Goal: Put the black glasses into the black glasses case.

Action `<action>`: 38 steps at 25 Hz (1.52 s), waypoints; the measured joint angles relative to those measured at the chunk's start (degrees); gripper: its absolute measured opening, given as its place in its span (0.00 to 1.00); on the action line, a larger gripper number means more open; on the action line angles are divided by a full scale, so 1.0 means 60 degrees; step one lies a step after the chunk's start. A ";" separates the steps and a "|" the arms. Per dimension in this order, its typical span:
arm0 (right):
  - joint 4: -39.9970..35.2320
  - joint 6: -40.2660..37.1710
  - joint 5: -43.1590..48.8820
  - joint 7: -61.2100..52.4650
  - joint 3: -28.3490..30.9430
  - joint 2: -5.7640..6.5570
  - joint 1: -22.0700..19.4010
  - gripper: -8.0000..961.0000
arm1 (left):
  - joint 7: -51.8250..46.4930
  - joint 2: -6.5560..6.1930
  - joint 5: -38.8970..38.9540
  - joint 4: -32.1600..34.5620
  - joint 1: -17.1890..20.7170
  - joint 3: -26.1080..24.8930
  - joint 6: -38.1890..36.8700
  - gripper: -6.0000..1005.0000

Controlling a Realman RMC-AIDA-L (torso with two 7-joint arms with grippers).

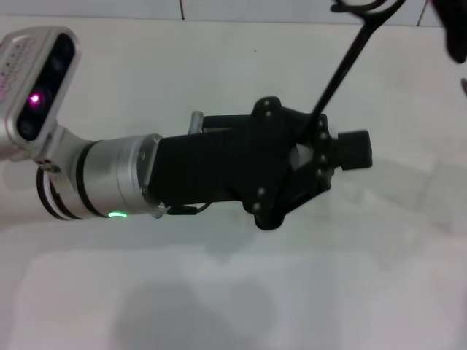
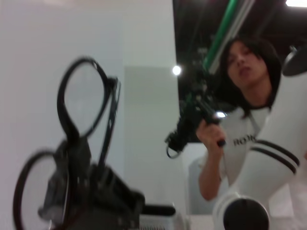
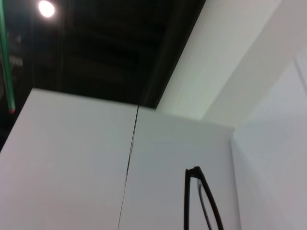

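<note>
The black glasses [image 1: 343, 62] hang above the white table, one slim temple arm running from the top edge of the head view down across my left gripper [image 1: 344, 150]. That gripper reaches across the middle of the view and is shut, but not on the frame, which my right gripper holds. In the left wrist view the glasses [image 2: 84, 103] stand upright with both oval lenses showing, and the gripper body [image 2: 91, 196] sits below them. The right wrist view catches only a piece of the glasses [image 3: 199, 201]. My right gripper [image 1: 454, 29] is a dark shape at the upper right edge. The black glasses case is out of view.
The white table [image 1: 219, 292] spreads under the left arm, with a tiled wall at its far edge. In the left wrist view a person [image 2: 244, 110] stands beyond the table holding a dark device, next to my white right arm [image 2: 273, 148].
</note>
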State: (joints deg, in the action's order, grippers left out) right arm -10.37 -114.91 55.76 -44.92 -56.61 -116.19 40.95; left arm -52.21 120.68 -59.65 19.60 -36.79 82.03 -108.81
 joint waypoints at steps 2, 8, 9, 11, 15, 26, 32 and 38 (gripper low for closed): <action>0.0060 0.0224 -0.0020 0.0168 -0.0212 0.0000 0.0030 0.09 | -0.0002 -0.0012 0.0398 -0.0055 0.0007 0.0235 -0.0047 0.04; 0.0205 0.0563 0.0004 0.0329 -0.0482 0.0000 0.0101 0.09 | 0.0006 -0.0013 0.1181 -0.0033 0.0062 0.0865 -0.0099 0.04; 0.0207 0.0617 -0.0002 0.0340 -0.0532 0.0000 0.0104 0.09 | 0.0010 -0.0013 0.1265 -0.0017 0.0081 0.0952 -0.0100 0.05; 0.0209 0.0719 0.0002 0.0352 -0.0583 0.0000 0.0110 0.09 | 0.0017 -0.0011 0.1435 0.0002 0.0094 0.1105 -0.0102 0.05; 0.0198 0.0861 0.0001 0.0350 -0.0936 0.0000 0.0114 0.09 | 0.0019 -0.0008 0.1969 -0.0093 0.0131 0.1170 -0.0103 0.05; 0.0212 0.1351 -0.0035 0.0351 -0.1582 0.0000 0.0134 0.09 | 0.0018 -0.0024 0.2870 -0.0481 0.0313 0.1126 -0.0014 0.05; 0.0219 0.1428 -0.0021 0.0351 -0.1594 0.0000 0.0124 0.09 | 0.0022 -0.0019 0.2876 -0.0485 0.0347 0.1089 0.0002 0.05; 0.0261 0.1385 -0.0540 0.0365 -0.1583 -0.0001 -0.0077 0.09 | -0.0064 -0.0095 0.2227 -0.0449 -0.0016 0.1387 0.0001 0.04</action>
State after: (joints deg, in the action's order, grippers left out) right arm -8.81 -106.60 52.52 -42.73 -66.10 -116.19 40.49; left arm -52.59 120.11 -46.29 16.91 -36.89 90.35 -108.80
